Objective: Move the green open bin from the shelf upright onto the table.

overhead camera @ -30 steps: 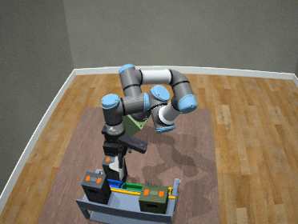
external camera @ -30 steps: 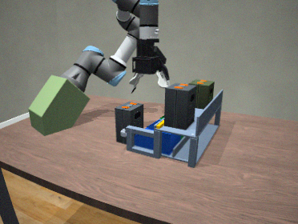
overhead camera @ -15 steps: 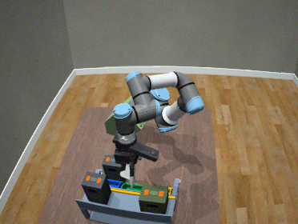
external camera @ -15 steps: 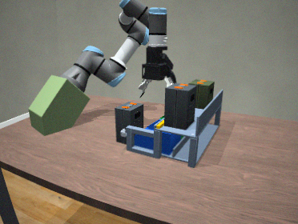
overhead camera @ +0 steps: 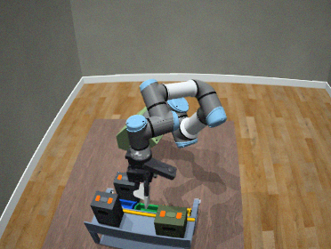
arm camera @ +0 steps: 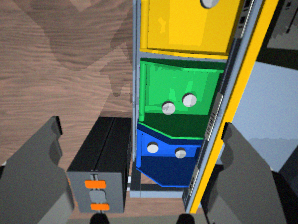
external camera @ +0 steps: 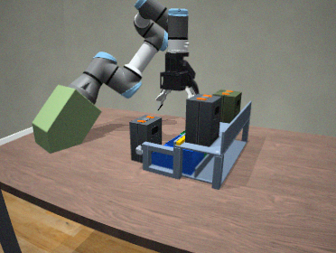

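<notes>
The green open bin [arm camera: 177,97] sits in the grey-blue shelf [overhead camera: 142,227] between a yellow bin [arm camera: 187,25] and a blue bin [arm camera: 167,157]. Two round grey parts lie in it. In the top view only a sliver of the green bin [overhead camera: 149,207] shows, under the fingers. My gripper [arm camera: 144,120] is open and empty, pointing down above the shelf's near end, over the blue and green bins. It also shows in the top view [overhead camera: 141,193] and, well above the shelf, in the exterior view [external camera: 177,96].
A yellow rail [arm camera: 235,100] runs along the shelf beside the bins. A dark box [external camera: 145,137] stands on the table against the shelf. A tall dark box [external camera: 204,118] and an olive box [external camera: 228,105] stand on the shelf top. The arm's green base block [external camera: 65,118] is at the left.
</notes>
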Motion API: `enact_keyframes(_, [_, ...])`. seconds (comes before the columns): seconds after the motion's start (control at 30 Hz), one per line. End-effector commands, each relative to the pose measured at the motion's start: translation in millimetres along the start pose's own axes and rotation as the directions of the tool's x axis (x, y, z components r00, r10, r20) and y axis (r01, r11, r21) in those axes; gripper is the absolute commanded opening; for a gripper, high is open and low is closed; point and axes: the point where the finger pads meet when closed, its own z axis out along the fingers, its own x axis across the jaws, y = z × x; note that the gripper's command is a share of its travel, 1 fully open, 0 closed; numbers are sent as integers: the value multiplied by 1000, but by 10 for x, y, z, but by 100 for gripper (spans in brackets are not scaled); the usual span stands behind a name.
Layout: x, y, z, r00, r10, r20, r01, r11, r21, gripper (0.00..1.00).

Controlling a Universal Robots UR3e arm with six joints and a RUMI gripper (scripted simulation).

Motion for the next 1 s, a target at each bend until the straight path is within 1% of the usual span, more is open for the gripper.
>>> enact_keyframes(0.0, [4, 4, -7, 1000, -1, -2, 1, 1000, -1, 100])
enact_keyframes(0.17, [4, 4, -7, 1000, -1, -2, 1, 1000, -1, 100])
enact_keyframes(0.33, [-11, 57, -39, 1000, -1, -2, 1, 1000, -1, 100])
enact_keyframes(0.97, [-19, 83, -55, 1000, -1, -2, 1, 1000, -1, 100])
